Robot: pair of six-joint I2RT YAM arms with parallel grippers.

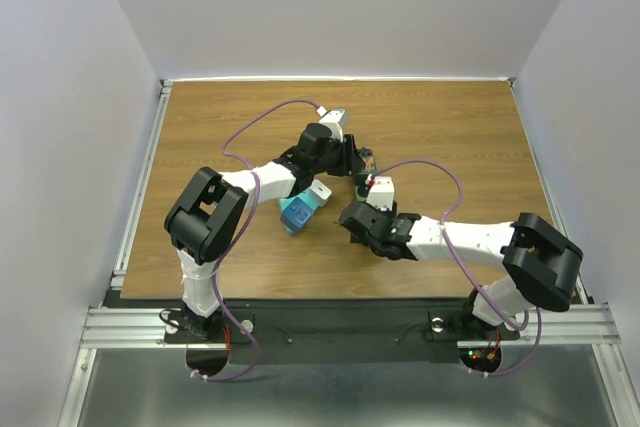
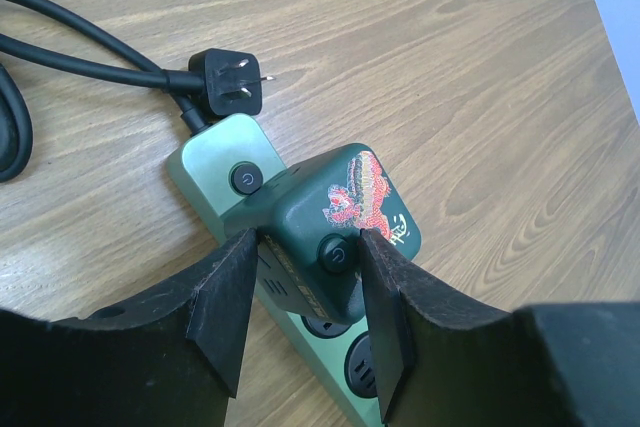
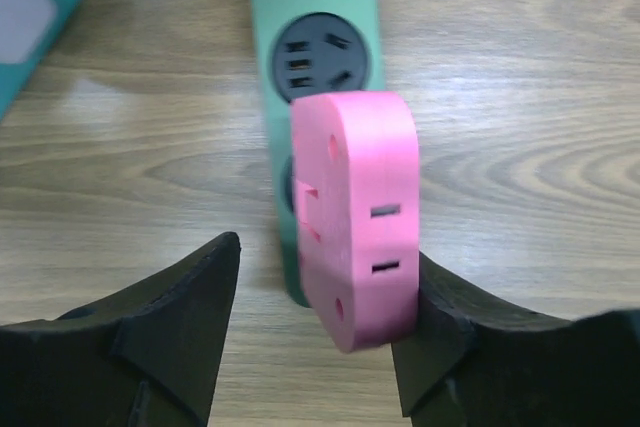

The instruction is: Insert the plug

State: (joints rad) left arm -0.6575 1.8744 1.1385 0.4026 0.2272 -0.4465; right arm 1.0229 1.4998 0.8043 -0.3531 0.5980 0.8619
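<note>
Your right gripper (image 3: 325,249) had its fingers apart, and the flat pink plastic plug (image 3: 355,212) stood on the long green power strip (image 3: 263,77), touching only one finger. Your left gripper (image 2: 310,242) was around the dark green cube. The letting-go step looked to be on, so next you needed to back away without tipping the plug
</note>
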